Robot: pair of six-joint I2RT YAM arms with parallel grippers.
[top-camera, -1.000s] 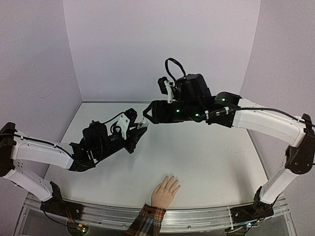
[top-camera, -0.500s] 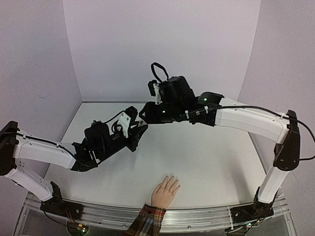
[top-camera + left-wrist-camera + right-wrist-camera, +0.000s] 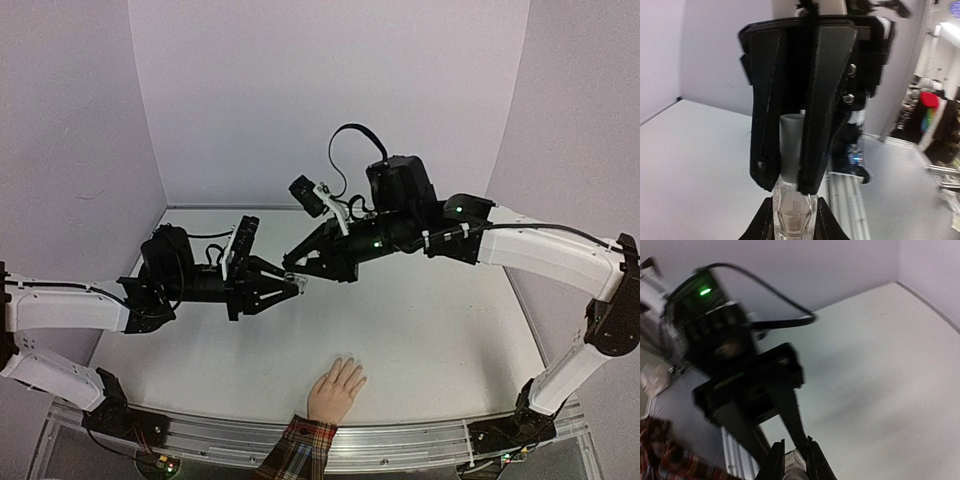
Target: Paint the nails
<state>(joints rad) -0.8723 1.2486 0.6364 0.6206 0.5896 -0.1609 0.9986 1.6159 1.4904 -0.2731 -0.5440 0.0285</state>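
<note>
Above the middle of the table my two grippers meet tip to tip. My left gripper (image 3: 288, 289) (image 3: 792, 226) is shut on a small clear bottle (image 3: 792, 209). The bottle's white cap (image 3: 791, 142) (image 3: 796, 471) sticks out of it, and my right gripper (image 3: 294, 269) (image 3: 794, 462) is shut on that cap, its black fingers (image 3: 827, 100) on both sides of it. The peach hand (image 3: 336, 391) with a red plaid cuff (image 3: 297, 446) lies palm down at the near edge. Its nails (image 3: 346, 363) are pale specks at the fingertips, well below both grippers.
The white table (image 3: 450, 330) has a metal rail (image 3: 400, 445) along its near edge and pale walls on three sides. The plaid cuff (image 3: 657, 455) shows at the lower left of the right wrist view.
My right gripper has closed on the bottle's cap. The left arm has turned level and carried the bottle slightly right, and the right arm has dipped its fingers down to it.
</note>
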